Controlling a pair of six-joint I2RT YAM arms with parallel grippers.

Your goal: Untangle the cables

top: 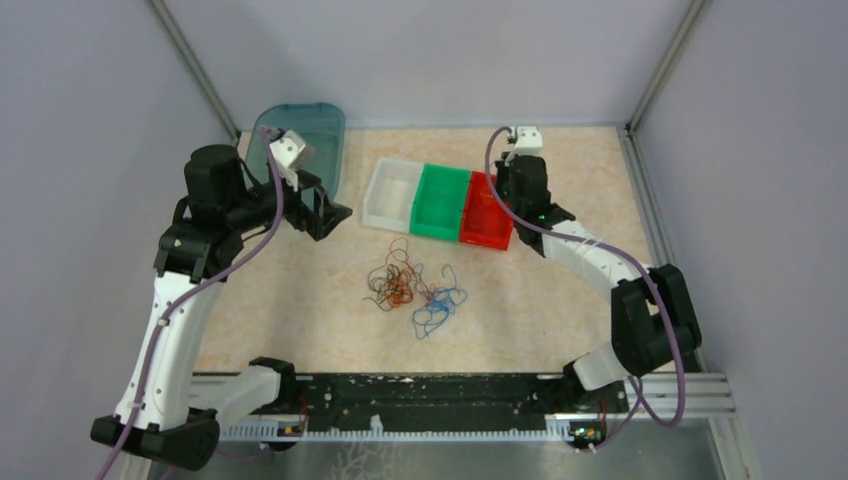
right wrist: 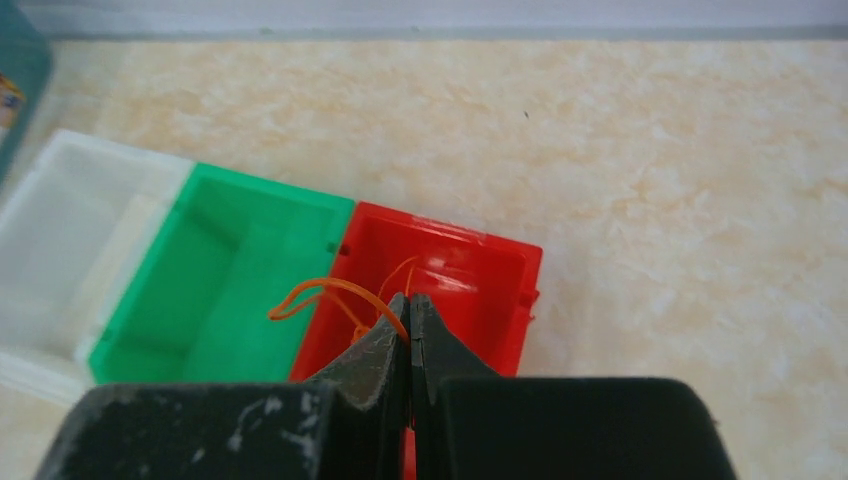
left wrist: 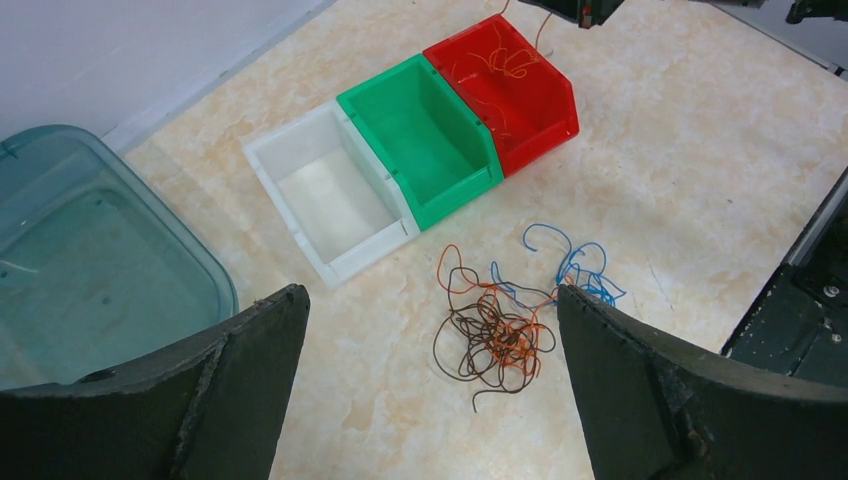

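Note:
A tangle of thin dark brown and orange cables (top: 393,283) lies on the table in front of the bins, and a blue cable (top: 438,306) trails off its right side. The left wrist view shows the same tangle (left wrist: 498,340) and blue cable (left wrist: 580,270) far below my left gripper (left wrist: 430,295), which hangs open and empty. In the top view, that left gripper (top: 325,215) is up and to the left of the tangle. My right gripper (right wrist: 410,300) is shut on one orange cable (right wrist: 330,288) above the red bin (right wrist: 455,275). The cable's loops hang into the red bin (left wrist: 505,62).
Three small bins stand in a row behind the tangle: white (top: 392,193), green (top: 440,200) and red (top: 485,218). A teal translucent tub (top: 310,140) sits at the back left, close to the left arm. Grey walls close in the table on three sides.

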